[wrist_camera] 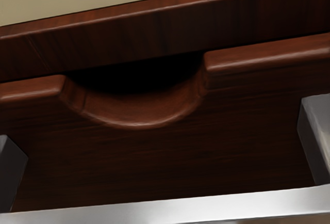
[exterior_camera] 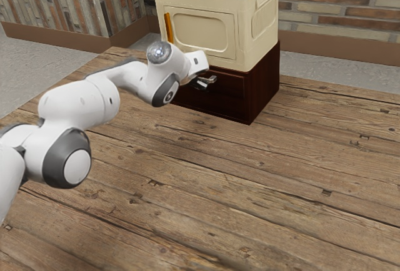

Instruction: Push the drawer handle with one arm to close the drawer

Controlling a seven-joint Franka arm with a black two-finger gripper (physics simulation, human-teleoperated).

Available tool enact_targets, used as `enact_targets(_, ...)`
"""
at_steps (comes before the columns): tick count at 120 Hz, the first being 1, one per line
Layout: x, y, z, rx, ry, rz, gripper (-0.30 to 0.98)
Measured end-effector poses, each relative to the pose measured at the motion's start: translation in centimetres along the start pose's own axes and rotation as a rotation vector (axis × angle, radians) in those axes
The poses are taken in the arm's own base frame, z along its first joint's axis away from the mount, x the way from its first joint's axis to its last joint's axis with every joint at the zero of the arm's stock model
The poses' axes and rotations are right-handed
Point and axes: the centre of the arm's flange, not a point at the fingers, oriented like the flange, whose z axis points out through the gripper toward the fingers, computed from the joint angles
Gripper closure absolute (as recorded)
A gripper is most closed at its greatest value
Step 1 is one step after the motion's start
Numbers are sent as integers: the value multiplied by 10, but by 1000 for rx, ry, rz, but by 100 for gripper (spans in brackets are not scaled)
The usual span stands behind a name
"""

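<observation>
Brick walls (exterior_camera: 337, 9) meet a seemingly concrete grey floor (exterior_camera: 340, 70).

One cream box (exterior_camera: 203, 30), orange strip (exterior_camera: 169, 29) at its front, stands on a dark wooden cabinet (exterior_camera: 264, 83) with a scooped cut-out as drawer handle (exterior_camera: 205, 82). One white arm (exterior_camera: 81, 102), grey-jointed, reaches toward the handle. One plank table (exterior_camera: 281, 202); brick walls (exterior_camera: 337, 4) behind.

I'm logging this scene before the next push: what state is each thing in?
Drawer: shut or nearly so; can't tell exactly.
Handle: cut into the drawer front.
Cabinet: upright, under the box.
Box: upright.
Box door: shut.
Arm: reaching toward the drawer.
</observation>
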Motion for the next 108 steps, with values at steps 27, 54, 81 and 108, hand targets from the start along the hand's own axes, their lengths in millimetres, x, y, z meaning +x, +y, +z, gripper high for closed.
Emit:
enact_targets(27,-4,1,5,-4,24,-5,79)
enact_targets(54,-9,2,11,-7,32,-12,79)
enact_targets(81,-5,8,8,17,64,21,78)
enact_targets(108,-2,10,6,20,79,23,78)
